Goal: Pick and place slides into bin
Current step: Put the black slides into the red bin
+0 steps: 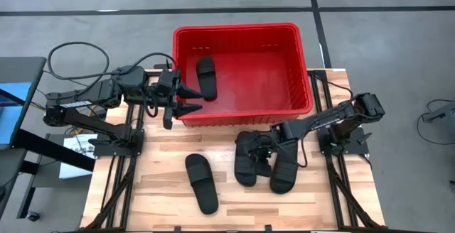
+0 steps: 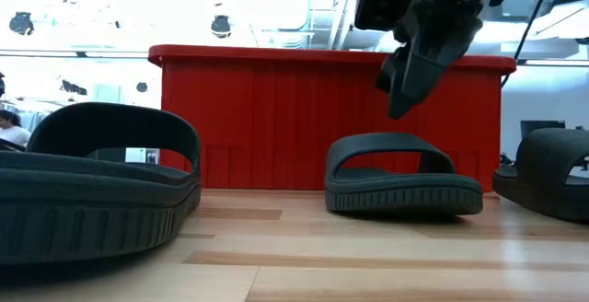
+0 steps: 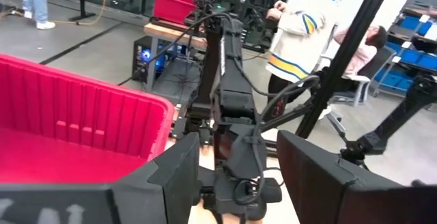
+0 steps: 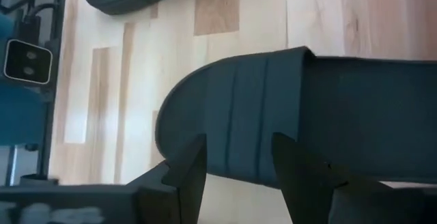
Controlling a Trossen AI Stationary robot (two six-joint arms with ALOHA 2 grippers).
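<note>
One black slide (image 1: 205,77) lies on the floor of the red bin (image 1: 298,62). A pair of slides (image 1: 245,160) (image 1: 284,168) lies on the table in front of the bin, and another slide (image 1: 201,183) lies nearer the front edge. My right gripper (image 1: 264,148) is open and hovers just above the left slide of the pair, its fingers over the wide strap (image 4: 266,108). In the low view it (image 2: 405,86) hangs clear above that slide (image 2: 400,178). My left gripper (image 1: 193,99) is open and empty over the bin's near left corner.
The bin's near wall (image 2: 276,118) stands right behind the pair of slides. The lone slide fills the low view's left side (image 2: 92,191). Arm mounts stand at both table sides (image 1: 117,144) (image 1: 345,142). People stand in the room beyond (image 3: 300,33).
</note>
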